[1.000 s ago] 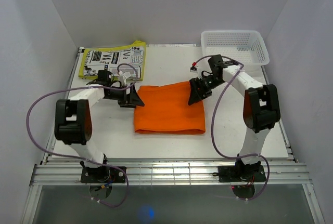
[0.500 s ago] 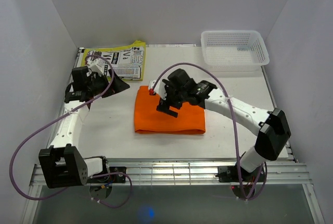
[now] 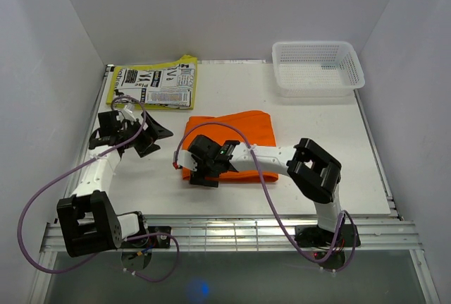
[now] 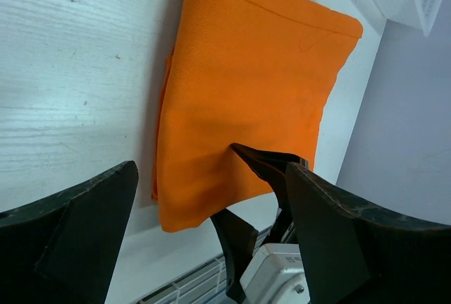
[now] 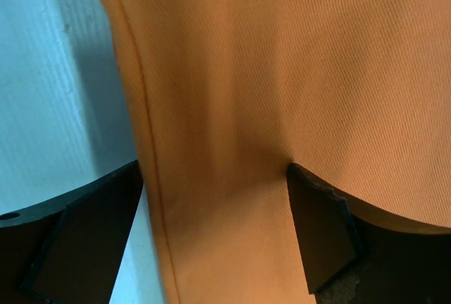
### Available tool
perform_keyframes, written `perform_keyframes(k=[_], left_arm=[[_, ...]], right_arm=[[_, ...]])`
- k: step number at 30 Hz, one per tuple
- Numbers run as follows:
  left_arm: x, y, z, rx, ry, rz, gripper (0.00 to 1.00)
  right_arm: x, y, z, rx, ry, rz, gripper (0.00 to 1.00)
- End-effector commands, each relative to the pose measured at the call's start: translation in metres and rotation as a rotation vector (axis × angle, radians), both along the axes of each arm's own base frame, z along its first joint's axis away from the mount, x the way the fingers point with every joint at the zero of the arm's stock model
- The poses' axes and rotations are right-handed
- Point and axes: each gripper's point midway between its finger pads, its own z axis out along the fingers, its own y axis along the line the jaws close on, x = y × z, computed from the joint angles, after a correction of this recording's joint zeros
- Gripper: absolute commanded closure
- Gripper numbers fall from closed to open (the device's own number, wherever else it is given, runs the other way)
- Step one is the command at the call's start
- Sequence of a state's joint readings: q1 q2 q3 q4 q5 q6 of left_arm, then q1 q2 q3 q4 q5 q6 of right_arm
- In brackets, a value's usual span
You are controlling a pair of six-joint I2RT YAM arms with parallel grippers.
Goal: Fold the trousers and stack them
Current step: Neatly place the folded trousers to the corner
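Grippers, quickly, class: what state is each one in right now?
Left gripper: open, holding nothing.
Right gripper: open, astride the edge of the orange trousers, nothing gripped.

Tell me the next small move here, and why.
Probably close the right tool on the near-left edge of the folded orange trousers: its wrist view shows it open astride that edge, table on one side, fabric on the other. The left tool hangs open, off to the side.
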State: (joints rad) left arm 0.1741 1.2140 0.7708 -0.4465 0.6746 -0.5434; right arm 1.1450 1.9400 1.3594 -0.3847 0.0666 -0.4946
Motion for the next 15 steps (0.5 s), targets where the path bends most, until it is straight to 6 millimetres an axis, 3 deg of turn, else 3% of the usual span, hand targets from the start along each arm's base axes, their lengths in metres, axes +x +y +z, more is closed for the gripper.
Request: perform_keyframes(k=[1,5,8,9,12,15], left_arm=[[-0.009,0.002,-0.011,-0.035,0.069,0.034,0.03],[-0.017,0.009,-0.026,-0.051,0.151,0.09,0.03],[-0.026,0.009,-0.035,-0.065,0.196,0.114,0.06],[-0.031,0.008,-0.039,-0.069,0.209,0.113,0.07],[-0.037,0.01,-0.046,-0.042,0.216,0.125,0.09],[-0.042,0.01,-0.055,-0.042,0.237,0.137,0.08]], right_arm=[[0.008,0.011,-0.012,0.021,-0.038,-0.032,0.13],[0.017,0.006,-0.036,-0.028,-0.071,-0.068,0.3],[0.023,0.004,-0.044,-0.032,-0.097,-0.095,0.71],[0.024,0.004,-0.044,-0.031,-0.099,-0.099,0.91],[0.023,0.013,-0.027,0.031,-0.066,-0.106,0.92],[0.02,0.025,0.01,0.136,-0.036,-0.102,0.92]])
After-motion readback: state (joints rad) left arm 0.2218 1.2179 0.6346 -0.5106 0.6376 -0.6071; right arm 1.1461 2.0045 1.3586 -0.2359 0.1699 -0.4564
